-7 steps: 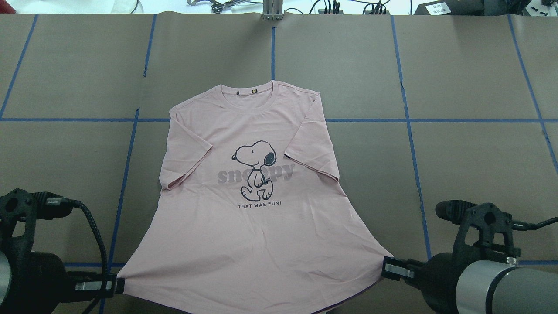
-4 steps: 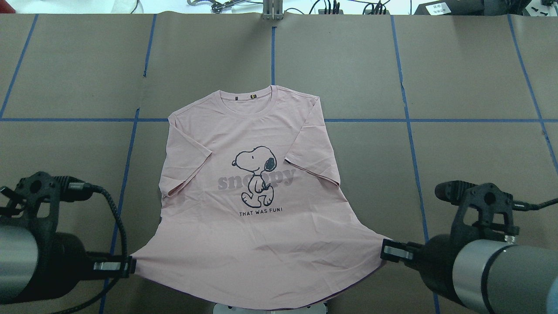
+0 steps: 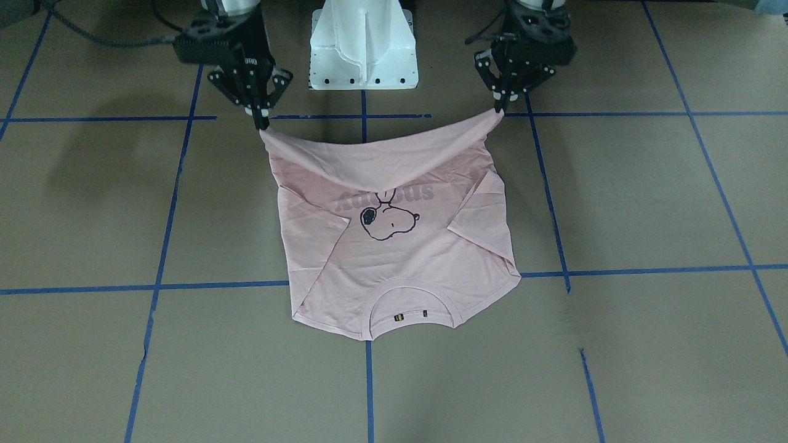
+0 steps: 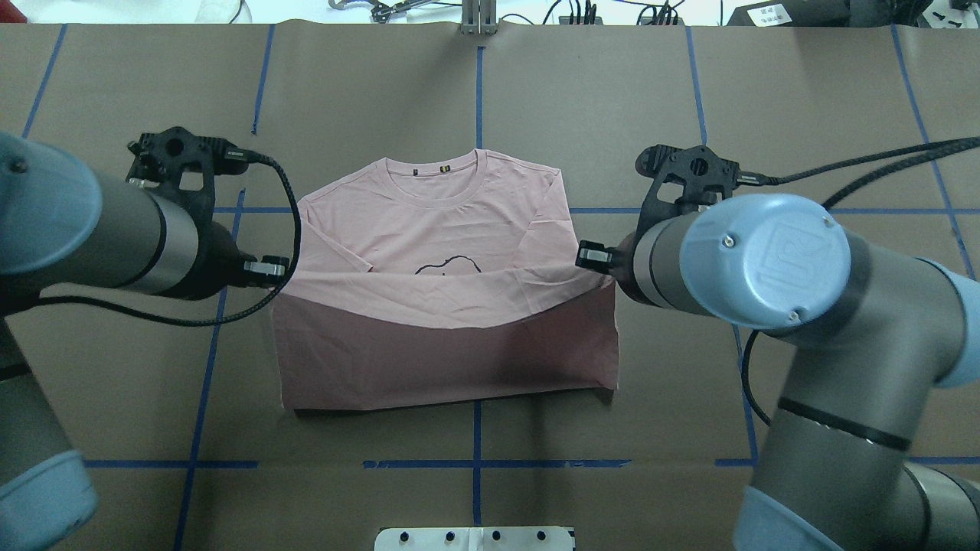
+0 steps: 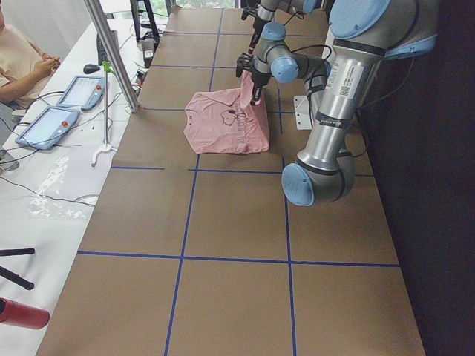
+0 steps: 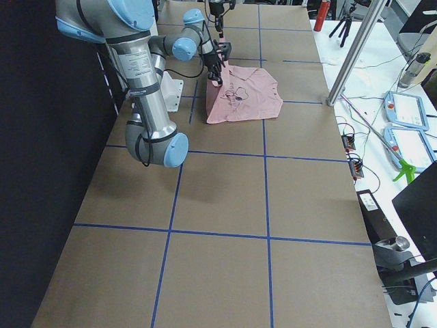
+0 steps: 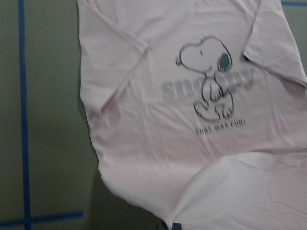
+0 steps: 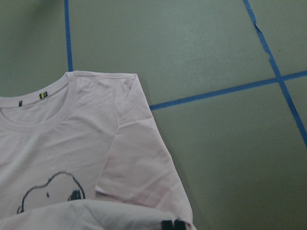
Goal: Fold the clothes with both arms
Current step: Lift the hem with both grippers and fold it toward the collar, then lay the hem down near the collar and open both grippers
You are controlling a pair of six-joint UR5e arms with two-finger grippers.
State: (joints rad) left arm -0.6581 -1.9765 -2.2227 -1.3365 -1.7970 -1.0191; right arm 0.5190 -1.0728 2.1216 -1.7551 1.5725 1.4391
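Between the two tools, mid-desk, we're seeing the pink T-shirt (image 4: 429, 222) lying partly flat, partly lifted. Collar end is resting on the desk (image 4: 804, 115), pointing away from the robot; hem end is hanging in the air. L tool (image 4: 282, 268) is pinching one hem corner, jaws closed narrow on the fabric. R tool (image 4: 588, 256) is gripping the opp. corner the same way. Hem is sagging between them as a curved band, raised over the shirt's middle. From overhead it's hiding most of the dog print (image 3: 389, 221); only the top of the head outline is showing there. Under the raised hem the cloth is dropping toward the robot's side, looking darker in shadow, w/ a straight fold edge lying on the desk. Both tools are sitting just outside the shirt's side edges, touching fabric only at the corners.
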